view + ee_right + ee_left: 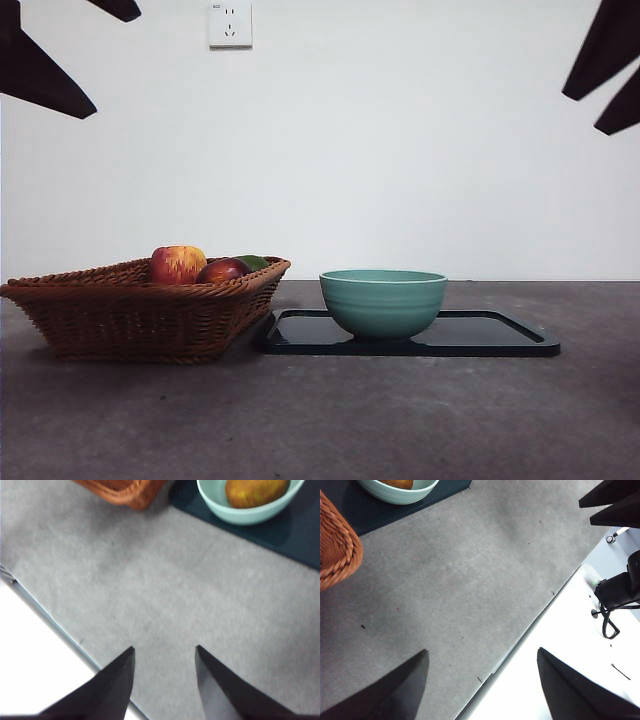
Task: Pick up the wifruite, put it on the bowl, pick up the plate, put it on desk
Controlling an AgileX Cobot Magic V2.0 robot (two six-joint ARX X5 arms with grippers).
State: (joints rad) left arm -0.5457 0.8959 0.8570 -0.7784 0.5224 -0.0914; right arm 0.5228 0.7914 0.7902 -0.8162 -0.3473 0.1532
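Bowl (383,303) (glazed, slippery, holds a brown fruit (256,491)) sits on the tray (500,335); grip its rim; both grippers unclenched, empty

Bowl (383,302) on tray (500,338), right of basket (130,318)

The front camera sits low, about level with the bench (320,420), and looks straight across it at a white wall, with the basket (140,315) lower left and the bowl (383,302) at centre, both near and large. Each wrist camera looks steeply down on the bench from above. All three views share the bowl, basket and tray (500,335).
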